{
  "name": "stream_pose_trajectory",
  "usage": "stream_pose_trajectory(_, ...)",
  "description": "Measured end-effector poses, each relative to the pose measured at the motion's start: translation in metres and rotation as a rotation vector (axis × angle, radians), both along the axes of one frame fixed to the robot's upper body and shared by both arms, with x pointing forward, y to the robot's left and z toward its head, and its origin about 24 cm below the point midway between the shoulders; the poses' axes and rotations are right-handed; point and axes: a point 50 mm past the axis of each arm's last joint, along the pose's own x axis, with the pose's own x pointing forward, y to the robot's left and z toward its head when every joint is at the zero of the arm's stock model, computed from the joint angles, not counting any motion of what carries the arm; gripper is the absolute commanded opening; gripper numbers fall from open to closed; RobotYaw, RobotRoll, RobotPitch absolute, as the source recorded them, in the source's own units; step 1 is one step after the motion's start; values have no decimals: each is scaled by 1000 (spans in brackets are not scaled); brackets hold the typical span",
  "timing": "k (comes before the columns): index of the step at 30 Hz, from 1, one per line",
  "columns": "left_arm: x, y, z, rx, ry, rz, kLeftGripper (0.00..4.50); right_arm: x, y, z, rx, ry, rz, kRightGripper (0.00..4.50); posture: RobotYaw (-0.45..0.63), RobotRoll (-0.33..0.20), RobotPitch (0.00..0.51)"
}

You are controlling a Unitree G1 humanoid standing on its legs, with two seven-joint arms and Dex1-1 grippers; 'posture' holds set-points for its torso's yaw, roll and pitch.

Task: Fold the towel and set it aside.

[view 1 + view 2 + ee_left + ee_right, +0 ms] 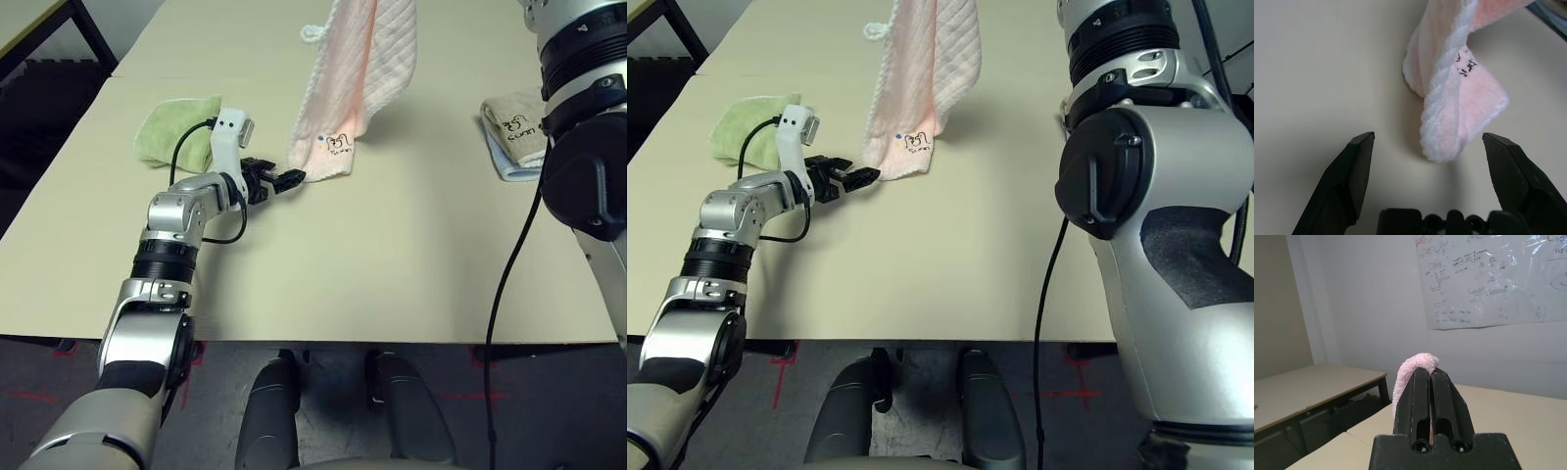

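The pale pink towel (348, 83) hangs down from above the table, and its lower corner with the dark script logo rests on the tabletop (1464, 107). My right gripper (1430, 377) is raised high and shut on the towel's upper edge, with pink cloth (1410, 369) draped over its fingertips. My left gripper (284, 180) lies low on the table just left of the towel's bottom corner. It is open, and in the left wrist view the corner lies between and just ahead of its two black fingers (1352, 171) without touching them.
A light green folded towel (176, 127) lies at the left behind my left forearm. A beige folded towel with dark script (514, 127) sits on a pale blue cloth at the right. Bare table (392, 264) stretches across the near middle. Another desk (1303, 391) stands beyond.
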Motion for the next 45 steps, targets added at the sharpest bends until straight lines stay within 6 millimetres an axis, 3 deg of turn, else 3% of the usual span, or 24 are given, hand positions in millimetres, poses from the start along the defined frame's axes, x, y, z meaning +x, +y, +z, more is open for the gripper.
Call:
stream_pose_trajectory(2,0,-3,0,-10,4,-19,4475,0,0,0,0,-1,0,0,-106,0,213)
stream_pose_trajectory(5,0,-5,-1,-19,12,-36,3893,0,0,0,0,-1,0,0,-108,0,216)
stream_pose_trajectory(15,0,-2,-10,-20,53,-43,53,-1,0,1,0,-2,2,0,-108,0,216)
stream_pose_trajectory(22,-3,12,-5,17,61,-60,16,-1,0,1,0,-2,-1,0,-105,0,216)
stream_pose_trajectory(27,-14,58,35,129,-32,18,16,2,-28,-5,5,5,-60,0,-76,0,222)
stream_pose_trajectory(32,-32,93,99,261,-223,142,16,9,-86,-55,-11,88,-98,0,-45,0,234)
stream_pose_trajectory(34,-38,101,114,304,-262,172,16,8,-104,-78,-31,130,-82,0,-43,0,239)
stream_pose_trajectory(38,-43,107,131,376,-313,202,16,-5,-135,-117,-77,212,62,0,-43,0,252)
stream_pose_trajectory(42,-41,109,142,426,-394,258,16,-35,-169,-149,-195,391,243,0,-47,0,282)
stream_pose_trajectory(45,-42,112,137,396,-354,270,16,-44,-173,-174,-269,528,303,0,-51,0,297)
